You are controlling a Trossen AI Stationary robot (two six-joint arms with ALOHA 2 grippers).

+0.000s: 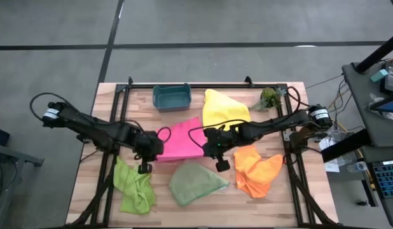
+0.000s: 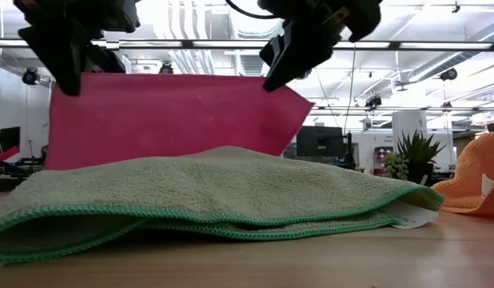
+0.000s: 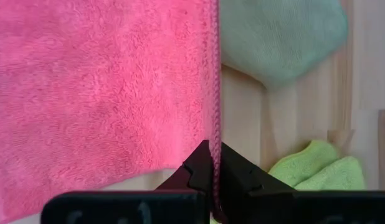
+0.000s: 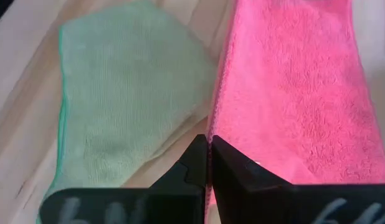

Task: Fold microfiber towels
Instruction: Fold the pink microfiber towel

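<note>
Clamping neighbouring corners, left tool point(image 1: 146, 154) and right tool point(image 1: 213, 150) stretch pink towel point(image 1: 180, 141) seemingly crosswise.

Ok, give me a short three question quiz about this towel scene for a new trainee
1. True or false: both end effectors, left and right, are shut on the pink towel.
2. Which towel lies nearest the plant sprig? A) lime green B) yellow C) sage green
3. Fill in: the teal bin sits at the table's ____ edge in the high view.

Key: 1 true; 2 B, the yellow towel; 3 top.
</note>
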